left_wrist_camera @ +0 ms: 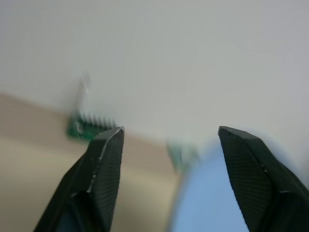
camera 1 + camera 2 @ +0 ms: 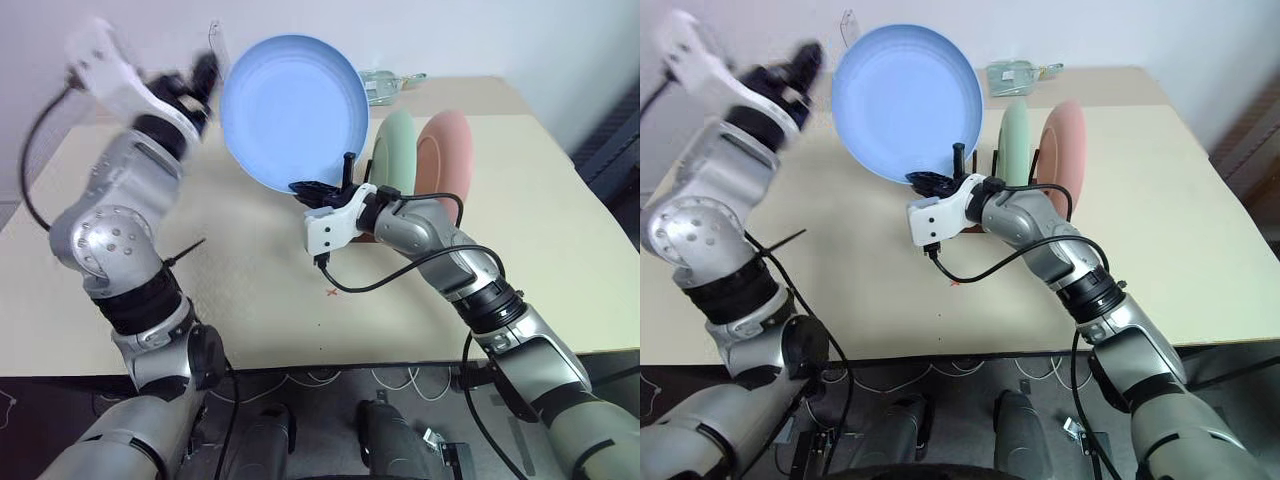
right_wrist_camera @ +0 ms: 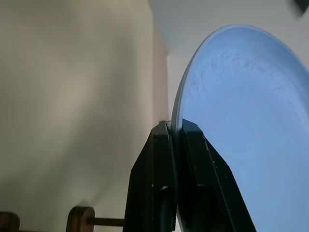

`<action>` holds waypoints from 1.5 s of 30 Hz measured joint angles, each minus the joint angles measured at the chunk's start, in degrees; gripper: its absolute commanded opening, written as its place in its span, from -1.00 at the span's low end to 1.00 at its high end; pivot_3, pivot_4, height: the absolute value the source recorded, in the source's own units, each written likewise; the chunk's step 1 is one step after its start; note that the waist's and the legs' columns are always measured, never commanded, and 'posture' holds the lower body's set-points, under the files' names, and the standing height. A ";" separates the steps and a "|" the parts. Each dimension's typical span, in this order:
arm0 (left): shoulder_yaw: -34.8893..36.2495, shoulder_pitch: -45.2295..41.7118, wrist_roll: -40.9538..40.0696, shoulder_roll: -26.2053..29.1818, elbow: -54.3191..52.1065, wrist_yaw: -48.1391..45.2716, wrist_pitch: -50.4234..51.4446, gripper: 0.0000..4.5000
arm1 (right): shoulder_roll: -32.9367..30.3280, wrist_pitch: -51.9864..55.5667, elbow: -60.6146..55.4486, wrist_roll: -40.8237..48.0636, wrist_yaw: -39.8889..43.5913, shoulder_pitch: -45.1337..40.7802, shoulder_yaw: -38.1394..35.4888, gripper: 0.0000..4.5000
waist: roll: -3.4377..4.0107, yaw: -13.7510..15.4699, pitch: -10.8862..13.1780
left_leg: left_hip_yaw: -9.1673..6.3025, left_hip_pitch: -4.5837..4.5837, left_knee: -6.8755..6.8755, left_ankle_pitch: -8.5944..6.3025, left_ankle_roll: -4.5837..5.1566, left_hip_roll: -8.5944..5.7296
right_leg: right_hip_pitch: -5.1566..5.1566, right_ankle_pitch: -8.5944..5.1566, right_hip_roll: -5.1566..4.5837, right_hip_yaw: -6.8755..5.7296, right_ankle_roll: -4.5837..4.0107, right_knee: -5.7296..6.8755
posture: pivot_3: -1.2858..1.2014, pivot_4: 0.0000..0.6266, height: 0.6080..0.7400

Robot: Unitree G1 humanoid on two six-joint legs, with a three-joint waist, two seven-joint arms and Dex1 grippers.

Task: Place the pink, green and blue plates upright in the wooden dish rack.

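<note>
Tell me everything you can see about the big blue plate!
The blue plate is round, light blue and smooth, with a shallow raised rim; it looks like plastic. It is held up in the air, nearly upright, its hollow face towards the robot. The right gripper pinches its lower edge, one black finger on each side. It hangs above the table, just left of the green plate and pink plate, which stand on edge. The open left gripper is beside it, not touching.
</note>
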 measured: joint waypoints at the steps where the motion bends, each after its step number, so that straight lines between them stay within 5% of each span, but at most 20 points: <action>1: 1.22 0.11 1.00 2.01 1.10 0.08 -2.14 0.29 | 0.11 -0.22 -0.21 0.49 -0.06 0.01 -0.05 -1.00 | 0.01 -0.13 -0.01 | 0.03 0.04 -0.04 0.00 0.00 0.00 | 0.00 0.00 0.00 0.03 0.00 0.01 | 0.03 -0.52 1.00; 6: 2.41 5.42 5.44 11.13 6.71 -3.44 -8.89 0.29 | 3.00 1.84 -1.21 6.56 0.69 0.28 -3.24 -1.00 | -0.03 -0.25 -0.03 | -0.02 0.01 0.02 0.00 0.00 -0.01 | 0.06 0.00 0.01 0.02 0.00 0.00 | 0.03 -0.52 1.00; 10: -2.82 19.32 10.88 21.13 10.89 -16.84 -14.85 0.29 | 11.84 16.33 -9.89 25.48 4.25 1.33 -11.22 -1.00 | 0.05 -1.19 -0.02 | -0.02 0.05 -0.10 0.00 0.01 -0.01 | 0.02 0.00 0.01 0.05 -0.01 0.08 | 0.03 -0.52 1.00; 16: -12.35 34.74 11.89 21.09 8.91 -34.24 -22.86 0.29 | 19.68 42.10 -20.84 49.62 3.97 2.06 -20.41 -1.00 | 0.02 -0.77 -0.04 | -0.15 0.02 -0.09 -0.15 0.27 0.01 | 0.01 0.04 0.00 0.00 -0.09 0.06 | 0.03 -0.52 1.00; 20: -17.55 40.23 11.65 18.52 4.99 -39.96 -24.81 0.29 | 24.40 55.77 -24.06 60.38 -5.00 3.01 -27.36 -1.00 | 0.03 -0.81 -0.04 | -0.15 0.03 -0.12 -0.15 0.27 0.02 | -0.06 0.05 0.00 0.00 -0.12 0.13 | 0.03 -0.52 1.00; 37: -23.17 43.77 10.53 18.26 0.40 -48.10 -24.96 0.29 | 28.22 68.27 -18.34 76.61 -23.93 1.76 -41.00 -1.00 | 0.17 -1.09 -0.04 | -0.04 0.13 -0.12 -0.15 0.29 0.04 | -0.11 0.04 0.01 0.02 -0.13 0.38 | 0.03 -0.52 1.00; 45: -23.93 43.78 10.85 18.12 0.14 -48.07 -24.97 0.29 | 25.54 67.88 -18.28 78.04 -23.67 1.55 -38.43 -1.00 | 0.18 -1.14 -0.04 | -0.01 0.16 -0.10 -0.16 0.30 0.04 | -0.06 0.04 0.01 0.02 -0.13 0.38 | 0.03 -0.52 1.00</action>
